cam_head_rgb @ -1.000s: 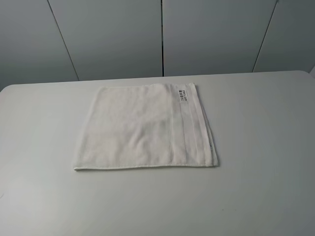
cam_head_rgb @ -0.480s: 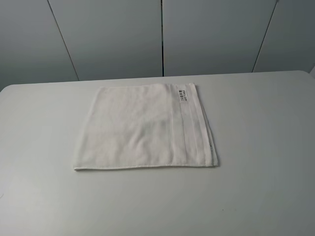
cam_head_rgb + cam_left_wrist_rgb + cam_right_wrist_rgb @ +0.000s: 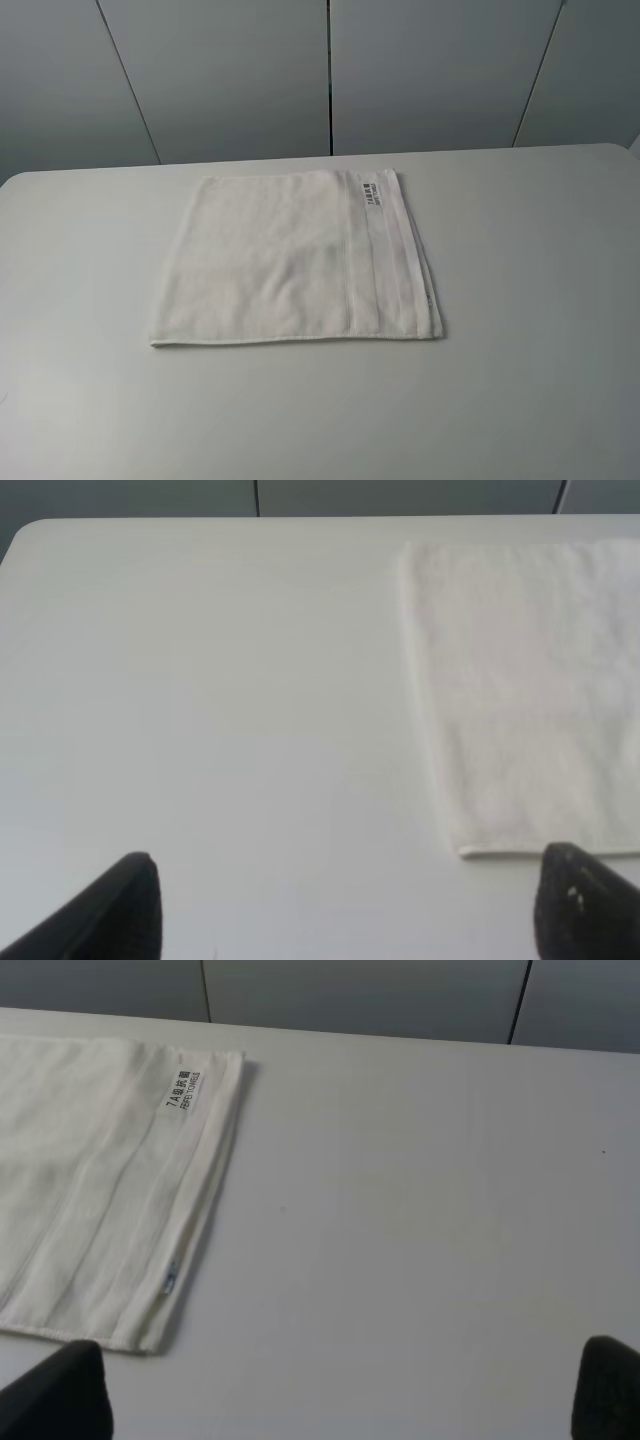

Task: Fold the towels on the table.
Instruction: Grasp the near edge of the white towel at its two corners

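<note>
Nothing has moved since the earlier frame: we find the towel (image 3: 290,260) lying as it did, and neither arm has come into the high view. It lies flat and squared on the table (image 3: 540,300), about midway across the table's width and close to the table's far edge, with bare tabletop on every side. Its woven border stripes (image 3: 385,260) run along the side facing the table's right end. The printed label (image 3: 371,192) sits at the striped corner nearest the table's far edge.

Our left gripper (image 3: 348,880) hangs over the table's left part with its dark fingers (image 3: 120,910) spread wide and nothing between them but tabletop. Our right gripper (image 3: 340,1360) hangs over the table's right part, spread just as wide and holding nothing. We cannot tell how high above the table either gripper sits.
</note>
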You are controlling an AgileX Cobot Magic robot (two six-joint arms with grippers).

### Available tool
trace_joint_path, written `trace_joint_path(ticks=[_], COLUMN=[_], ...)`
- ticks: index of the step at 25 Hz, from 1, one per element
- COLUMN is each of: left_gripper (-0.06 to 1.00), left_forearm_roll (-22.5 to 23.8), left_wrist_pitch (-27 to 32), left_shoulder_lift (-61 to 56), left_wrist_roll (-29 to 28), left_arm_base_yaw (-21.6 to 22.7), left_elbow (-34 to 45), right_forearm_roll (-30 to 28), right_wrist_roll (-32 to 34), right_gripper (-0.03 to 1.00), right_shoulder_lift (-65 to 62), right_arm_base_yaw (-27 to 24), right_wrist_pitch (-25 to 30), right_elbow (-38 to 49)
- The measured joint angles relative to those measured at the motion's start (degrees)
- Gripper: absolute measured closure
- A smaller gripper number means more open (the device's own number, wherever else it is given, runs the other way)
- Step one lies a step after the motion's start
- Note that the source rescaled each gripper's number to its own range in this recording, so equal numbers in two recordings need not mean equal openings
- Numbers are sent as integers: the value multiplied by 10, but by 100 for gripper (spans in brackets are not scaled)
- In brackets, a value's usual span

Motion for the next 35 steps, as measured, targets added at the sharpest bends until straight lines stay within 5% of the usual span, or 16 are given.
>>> trace_joint_path(ticks=[35], left_gripper=[-4], left_forearm_roll=[35], left_wrist_pitch=[-3], left_shoulder_lift=[19], left_wrist_roll=[3], left_arm_base_yaw=[-38], left_elbow=[-13], right_forearm_roll=[41], right_wrist_roll=[38], right_gripper=[-3], right_shoulder_lift=[6], right_arm_base_yaw=[0], right_wrist_pitch=[22], right_elbow=[-22])
